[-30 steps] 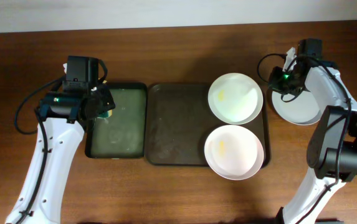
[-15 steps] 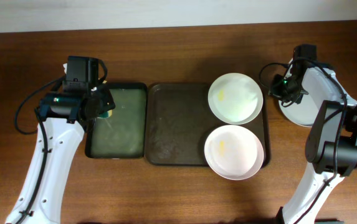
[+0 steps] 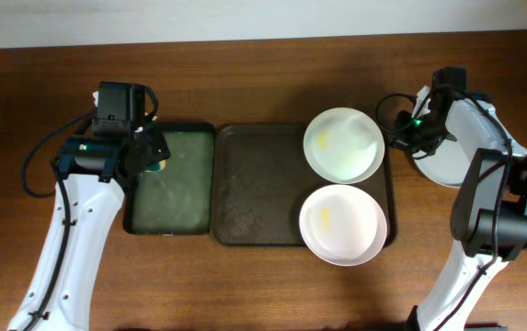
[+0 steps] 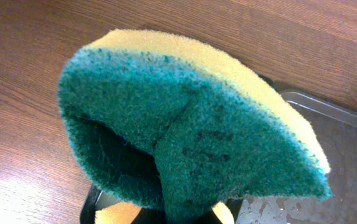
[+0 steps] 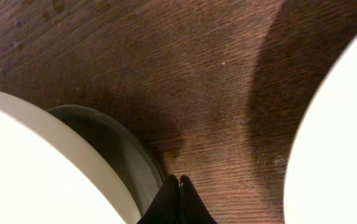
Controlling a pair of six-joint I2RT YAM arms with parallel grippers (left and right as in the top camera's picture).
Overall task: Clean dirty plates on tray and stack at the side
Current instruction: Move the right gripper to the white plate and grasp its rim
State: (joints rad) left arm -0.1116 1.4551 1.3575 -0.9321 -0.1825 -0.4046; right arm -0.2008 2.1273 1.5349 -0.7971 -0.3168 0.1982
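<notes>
Two white plates with faint yellow smears lie on the right side of the brown tray [image 3: 254, 184]: one at the back [image 3: 343, 144], one at the front [image 3: 343, 223]. A third white plate [image 3: 449, 156] lies on the table to the right, partly under my right arm. My right gripper [image 3: 397, 138] is shut and empty, low over the bare wood between the tray's right rim and that plate. In the right wrist view its tips [image 5: 178, 186] sit by the tray rim [image 5: 125, 152]. My left gripper [image 3: 153, 158] is shut on a green and yellow sponge [image 4: 190, 130] above the green tray.
The narrower green tray [image 3: 176, 198] lies left of the brown tray, and its floor looks wet [image 4: 346, 168]. The left half of the brown tray is bare. Cables hang by both arms.
My right gripper has come down a little and slightly toward the front, by the brown tray's right rim. The brown tray and its two plates have shifted slightly left. The left arm has not moved.
</notes>
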